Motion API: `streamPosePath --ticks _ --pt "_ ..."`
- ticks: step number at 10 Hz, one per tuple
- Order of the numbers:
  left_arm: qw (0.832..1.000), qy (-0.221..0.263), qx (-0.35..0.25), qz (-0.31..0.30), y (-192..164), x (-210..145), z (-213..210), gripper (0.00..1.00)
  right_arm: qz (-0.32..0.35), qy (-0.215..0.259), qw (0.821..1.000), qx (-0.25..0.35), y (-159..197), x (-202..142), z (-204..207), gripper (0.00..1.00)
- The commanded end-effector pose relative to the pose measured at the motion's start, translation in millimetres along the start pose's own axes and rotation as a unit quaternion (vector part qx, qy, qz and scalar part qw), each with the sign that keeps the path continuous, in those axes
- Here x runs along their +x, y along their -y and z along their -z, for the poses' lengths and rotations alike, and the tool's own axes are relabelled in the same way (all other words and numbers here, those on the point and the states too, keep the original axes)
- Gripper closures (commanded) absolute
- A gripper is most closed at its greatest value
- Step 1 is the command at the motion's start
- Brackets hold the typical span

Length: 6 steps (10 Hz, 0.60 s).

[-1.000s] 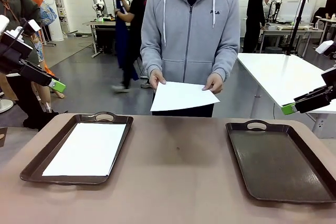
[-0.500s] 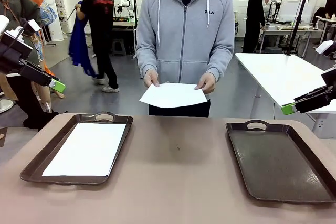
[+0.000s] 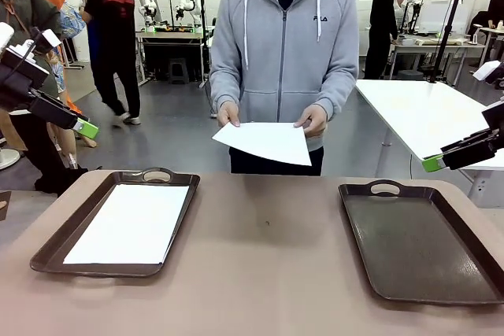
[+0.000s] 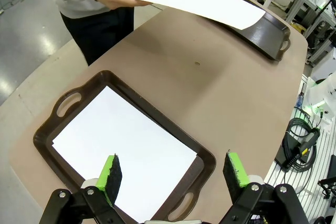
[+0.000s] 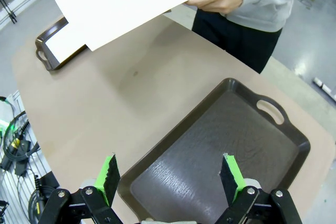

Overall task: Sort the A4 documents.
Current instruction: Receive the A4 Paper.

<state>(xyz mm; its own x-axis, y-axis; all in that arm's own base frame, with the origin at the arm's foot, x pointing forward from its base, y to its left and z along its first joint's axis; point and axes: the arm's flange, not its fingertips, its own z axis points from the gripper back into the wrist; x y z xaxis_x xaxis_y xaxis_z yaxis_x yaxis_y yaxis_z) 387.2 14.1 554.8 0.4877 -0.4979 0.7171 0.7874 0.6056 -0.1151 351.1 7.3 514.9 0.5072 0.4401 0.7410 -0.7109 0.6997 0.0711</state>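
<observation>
While held by person's hands (image 3: 315, 121) | sheet (image 3: 266, 142) above table (image 3: 260, 273)

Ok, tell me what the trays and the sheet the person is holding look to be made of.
Trays: probably moulded plastic, dark brown, slightly glossy; cut-out handles and rounded rims suggest it.
Held sheet: thin white paper, matte; it bends a little between the person's hands.
</observation>
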Motion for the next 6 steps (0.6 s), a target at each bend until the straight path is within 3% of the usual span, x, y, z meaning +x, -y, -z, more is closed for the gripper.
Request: streamPosePath --ticks 1,6 --pt "1.000 -0.002 0.003 0.004 1.1 -1.1 0.3 0.00 0.001 0.004 1.000 0.009 0.9 -0.9 2.0 0.00" --pt "1.000 -0.002 0.003 0.004 1.1 -1.1 0.3 0.00 0.001 0.004 1.000 0.009 0.9 -0.9 2.0 0.00"
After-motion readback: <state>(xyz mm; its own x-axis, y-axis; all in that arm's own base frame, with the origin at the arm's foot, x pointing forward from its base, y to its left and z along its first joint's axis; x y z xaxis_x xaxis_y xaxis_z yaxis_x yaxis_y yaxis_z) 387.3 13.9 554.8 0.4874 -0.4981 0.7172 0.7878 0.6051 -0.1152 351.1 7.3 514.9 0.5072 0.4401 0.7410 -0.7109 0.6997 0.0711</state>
